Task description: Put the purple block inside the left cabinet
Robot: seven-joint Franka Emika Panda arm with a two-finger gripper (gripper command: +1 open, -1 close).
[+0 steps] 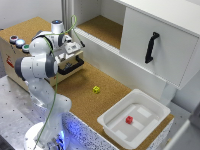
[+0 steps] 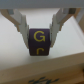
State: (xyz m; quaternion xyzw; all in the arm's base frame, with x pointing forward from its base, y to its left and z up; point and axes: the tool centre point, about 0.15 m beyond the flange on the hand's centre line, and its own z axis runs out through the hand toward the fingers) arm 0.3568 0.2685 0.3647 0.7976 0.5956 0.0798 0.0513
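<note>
The wrist view shows it best: the pincer [image 2: 41, 36] is clamped on the purple block [image 2: 40, 41], one pale finger [image 2: 21, 25] pressed to each side of it. The block faces the camera with yellow letters, a "G" and what looks like an "r", with dark print below the block that is too blurred to read. It hangs over a light surface with a cork-brown strip near it.

From the exterior view the arm [image 1: 42, 60] is bent over the low wooden box [image 1: 30, 55], which has coloured buttons [image 1: 19, 42] on top and a black handle on its front. The pincer [image 1: 75, 49] sits at the box's end nearest the cabinets, though the block itself is hidden there by the wrist.

The left cabinet [image 1: 102, 25] stands open beyond, with white walls and a cork floor, and the block is not in it. Beside it, toward the exterior view's right, is a white door [image 1: 160, 45] with a black handle [image 1: 151, 47].

On the cork-topped bench [image 1: 85, 92] lies a small yellow block [image 1: 96, 89], well apart from the arm. A white tray [image 1: 112, 125] holds a red block [image 1: 129, 120].
</note>
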